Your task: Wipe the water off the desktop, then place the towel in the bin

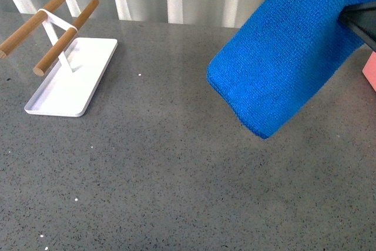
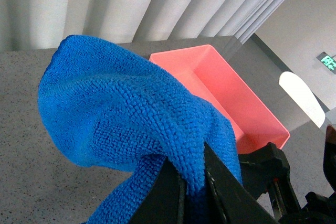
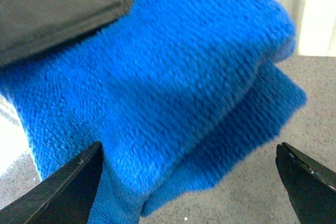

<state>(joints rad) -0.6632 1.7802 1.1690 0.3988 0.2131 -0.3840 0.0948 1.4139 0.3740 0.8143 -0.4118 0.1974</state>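
At the far left of the front view we see a flat white tray [image 1: 88,86] lying on the desktop [image 1: 176,174], with two wooden rods [image 1: 66,36] carried above it on a white stand and tilted up toward the back. The dark grey speckled surface runs across the whole foreground. Further right, the bright blue towel [image 1: 288,51] hangs in the air, folded thick, its rounded lower end pointing down and to the left and held off the surface. At the right edge, just past the towel, a corner of the salmon-pink bin [image 1: 371,70] shows. The left wrist view shows it as an open rectangular box standing on the desktop beyond the cloth. In that same view the left gripper [image 2: 192,169] has its two black fingers pressed together on a fold of the towel, pinching it, and the cloth bulges out above them. In the right wrist view the right gripper [image 3: 188,148] stands spread wide, its dark tips well apart, with the towel filling the view just beyond them. We cannot tell whether either tip touches the cloth.
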